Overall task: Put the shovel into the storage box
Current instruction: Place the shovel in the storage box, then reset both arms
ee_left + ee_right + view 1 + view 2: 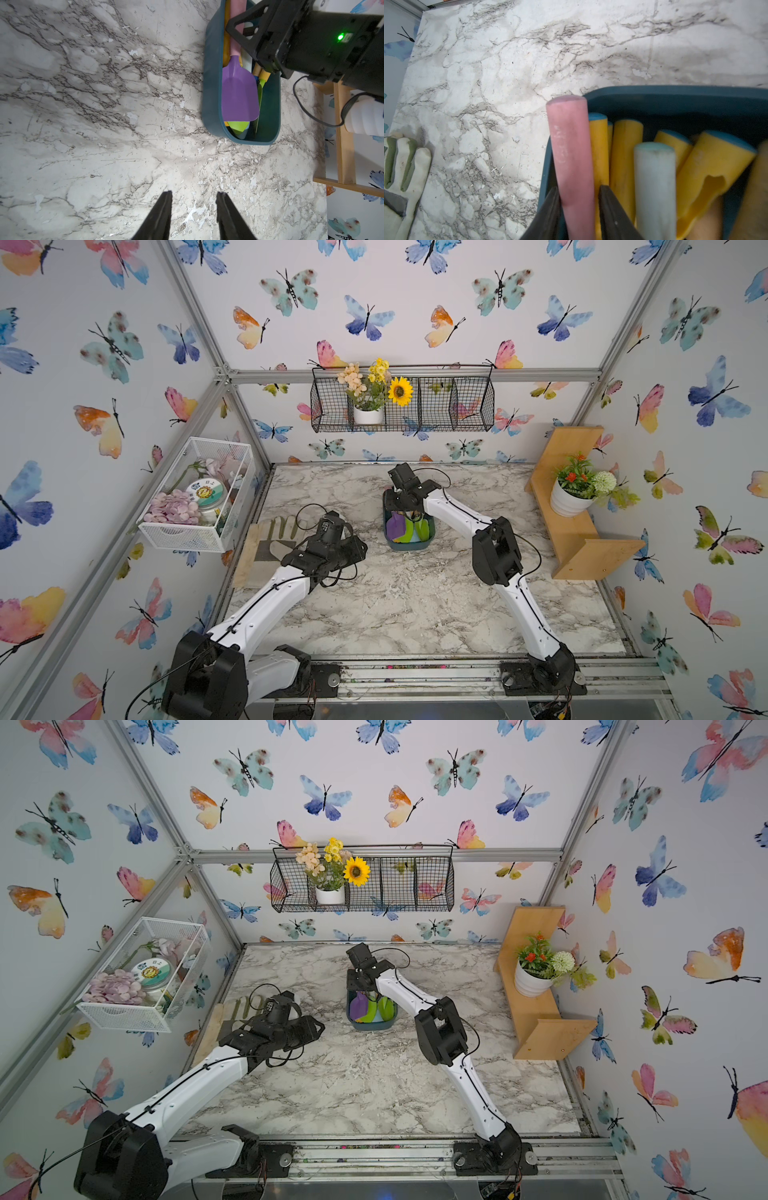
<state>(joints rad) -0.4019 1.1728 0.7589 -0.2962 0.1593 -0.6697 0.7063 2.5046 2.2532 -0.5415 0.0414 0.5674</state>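
**Storage box** [212, 83], one: dark teal tub on the marble table [415, 605], towards the back centre, long side running front to back.

**Shovel** [239, 97], one: purple blade, pink handle. The blade lies inside the box on top of the other tools at the near end. The handle slopes up, and its end pokes out above the far rim.

**Other tools in the box:** two green blades [423, 529] under and beside the purple one. In the right wrist view, one pale blue-green handle [654, 176] and at least four yellow handles [626, 149]. An exact total cannot be counted.

**Right gripper** [579, 188], one: over the far end of the box, jaws narrowly set and closed on the pink handle, one finger on each side.

**Left gripper** [194, 192], one: above bare marble, well apart from the box, jaws partly spread, nothing between them.

**Glove** [402, 166], one: white and green, flat at the table's left edge.

**Fixtures:** one white mesh basket [183, 531] on the left wall, one black wire basket [457, 406] on the back wall, one wooden shelf [582, 547] on the right.
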